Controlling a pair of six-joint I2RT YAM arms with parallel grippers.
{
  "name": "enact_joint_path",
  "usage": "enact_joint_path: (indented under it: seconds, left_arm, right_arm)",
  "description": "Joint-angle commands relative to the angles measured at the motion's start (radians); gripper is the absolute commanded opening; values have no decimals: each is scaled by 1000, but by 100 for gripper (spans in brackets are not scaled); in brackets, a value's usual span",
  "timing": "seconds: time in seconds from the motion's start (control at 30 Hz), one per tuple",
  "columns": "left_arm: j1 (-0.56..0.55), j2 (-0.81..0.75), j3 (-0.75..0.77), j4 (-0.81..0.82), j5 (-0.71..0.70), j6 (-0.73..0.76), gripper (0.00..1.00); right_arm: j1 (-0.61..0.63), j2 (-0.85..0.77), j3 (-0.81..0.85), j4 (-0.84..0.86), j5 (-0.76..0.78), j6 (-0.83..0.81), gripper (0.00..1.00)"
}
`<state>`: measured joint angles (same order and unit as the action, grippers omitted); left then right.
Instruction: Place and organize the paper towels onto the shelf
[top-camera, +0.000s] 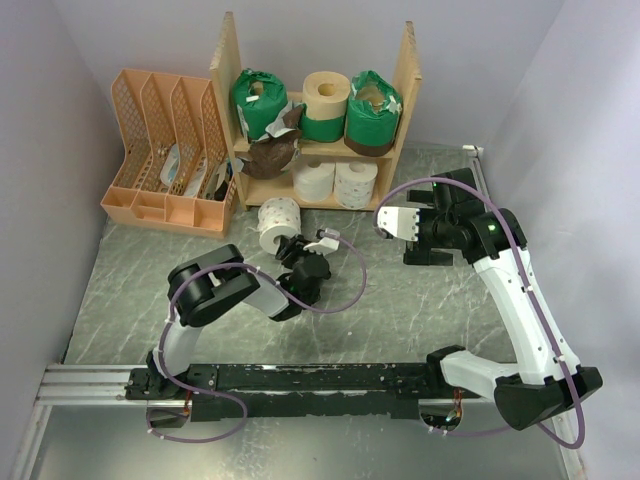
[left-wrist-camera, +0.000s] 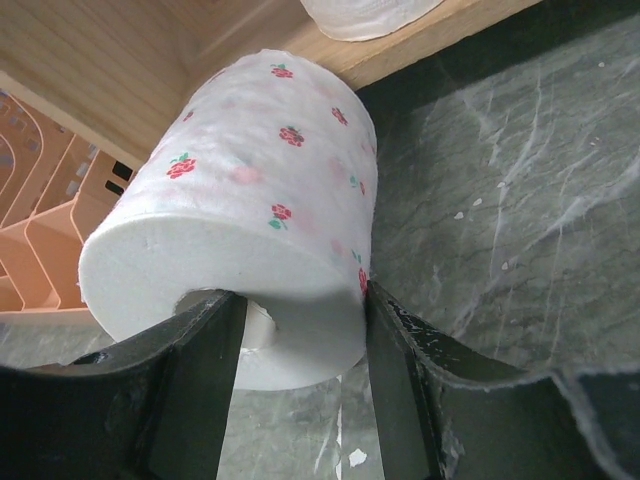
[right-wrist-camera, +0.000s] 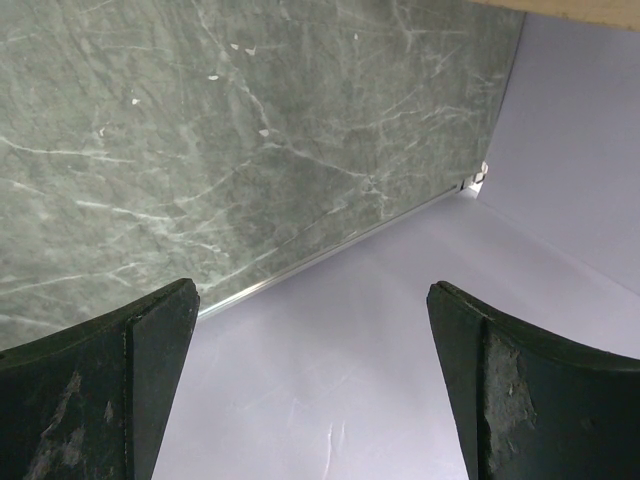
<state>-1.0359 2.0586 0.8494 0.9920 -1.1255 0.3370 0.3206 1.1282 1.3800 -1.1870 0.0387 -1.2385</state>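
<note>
A robot's left hand (top-camera: 291, 246) grips a white paper towel roll (top-camera: 277, 220) printed with small red flowers, just in front of the lower board of the light wooden shelf (top-camera: 407, 72) at the back of the grey marbled counter (top-camera: 400, 305). In the left wrist view the hand (left-wrist-camera: 300, 320) stands about half closed on the roll (left-wrist-camera: 260, 190). One dark finger (left-wrist-camera: 200, 360) lies at the opening of the hollow core, and the other presses the printed side. The roll is tilted, its far end close to the front edge of the shelf (left-wrist-camera: 100, 60). Whether it touches the counter cannot be told.

On the shelf's top board stand a green-wrapped roll (top-camera: 258, 100), a bare cream roll (top-camera: 325, 90) with green wrap below it, and a second green-wrapped roll (top-camera: 372, 105). A crinkled brown wrapper (top-camera: 272, 152) hangs off the top board's front edge at the left. Two bare white rolls (top-camera: 335, 182) sit side by side on the lower board.

The right hand (top-camera: 398, 222) hovers to the right of the shelf with its fingers spread wide and nothing between them. Its own camera shows the hand (right-wrist-camera: 310, 380) over bare counter (right-wrist-camera: 200, 120) and the foot of a pale wall (right-wrist-camera: 560, 150). An orange lattice file rack (top-camera: 165, 150) stands left of the shelf.
</note>
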Motion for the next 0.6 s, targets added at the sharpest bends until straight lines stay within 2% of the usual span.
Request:
enact_joint_path:
  seconds: [0.0, 0.37, 0.47, 0.57]
  left_arm:
    - [-4, 11, 11, 61, -33, 27, 61]
    - [35, -2, 21, 47, -57, 73, 59]
    - [64, -40, 23, -35, -28, 18, 56]
    - [88, -64, 16, -40, -4, 16, 51]
  right_arm:
    - [5, -5, 6, -4, 14, 7, 100]
    - [6, -12, 5, -4, 10, 16, 100]
    - [6, -15, 4, -1, 12, 14, 100]
    - [6, -14, 5, 0, 12, 12, 100]
